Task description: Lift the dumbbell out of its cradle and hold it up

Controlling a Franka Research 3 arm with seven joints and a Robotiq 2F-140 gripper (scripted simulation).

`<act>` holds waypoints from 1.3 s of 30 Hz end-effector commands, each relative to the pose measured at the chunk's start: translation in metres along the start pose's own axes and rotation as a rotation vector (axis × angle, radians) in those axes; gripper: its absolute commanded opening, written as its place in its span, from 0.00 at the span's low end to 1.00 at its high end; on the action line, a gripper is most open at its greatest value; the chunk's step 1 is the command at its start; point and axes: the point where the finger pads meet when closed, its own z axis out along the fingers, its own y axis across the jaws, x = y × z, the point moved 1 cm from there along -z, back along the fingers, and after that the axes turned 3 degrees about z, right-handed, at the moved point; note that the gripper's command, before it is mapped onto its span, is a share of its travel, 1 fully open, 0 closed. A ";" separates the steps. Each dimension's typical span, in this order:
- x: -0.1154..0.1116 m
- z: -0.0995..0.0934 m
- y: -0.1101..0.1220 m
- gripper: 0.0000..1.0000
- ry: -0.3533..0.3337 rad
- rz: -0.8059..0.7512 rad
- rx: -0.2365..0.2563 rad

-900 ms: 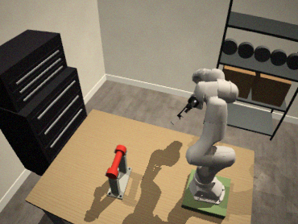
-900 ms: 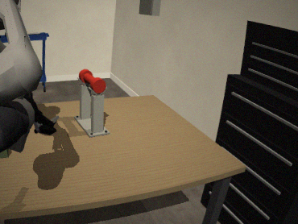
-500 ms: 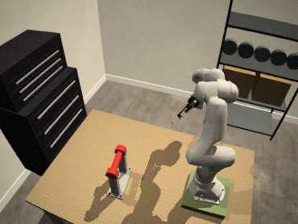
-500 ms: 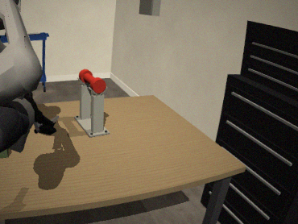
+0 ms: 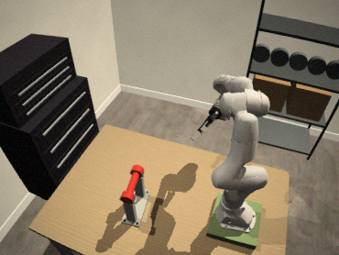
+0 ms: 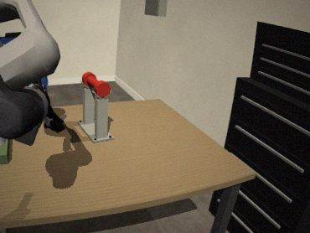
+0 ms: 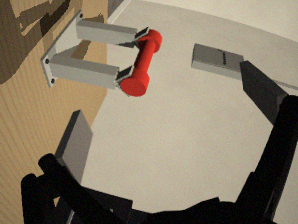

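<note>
The red dumbbell [image 5: 132, 184] lies level on top of a grey two-post cradle [image 5: 136, 207] on the wooden table, towards its front left. It also shows in the exterior view [image 6: 95, 83] and in the wrist view [image 7: 141, 63], resting in the cradle's forks [image 7: 93, 56]. My gripper [image 5: 202, 128] is high in the air over the far side of the table, well away from the dumbbell. It is open wide and empty. In the wrist view its two fingers spread on either side of the picture, with the dumbbell far beyond them.
A black tool chest [image 5: 46, 110] stands left of the table and also shows in the exterior view [image 6: 272, 126]. A shelf rack [image 5: 298, 69] with dark discs and brown boxes stands behind the arm. The arm's base sits on a green plate [image 5: 235, 222].
</note>
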 end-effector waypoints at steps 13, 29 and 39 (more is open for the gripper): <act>-0.069 0.055 0.022 1.00 0.156 0.360 0.183; -0.123 0.131 0.050 1.00 0.228 0.612 0.433; -0.134 0.154 0.057 1.00 0.221 0.734 0.542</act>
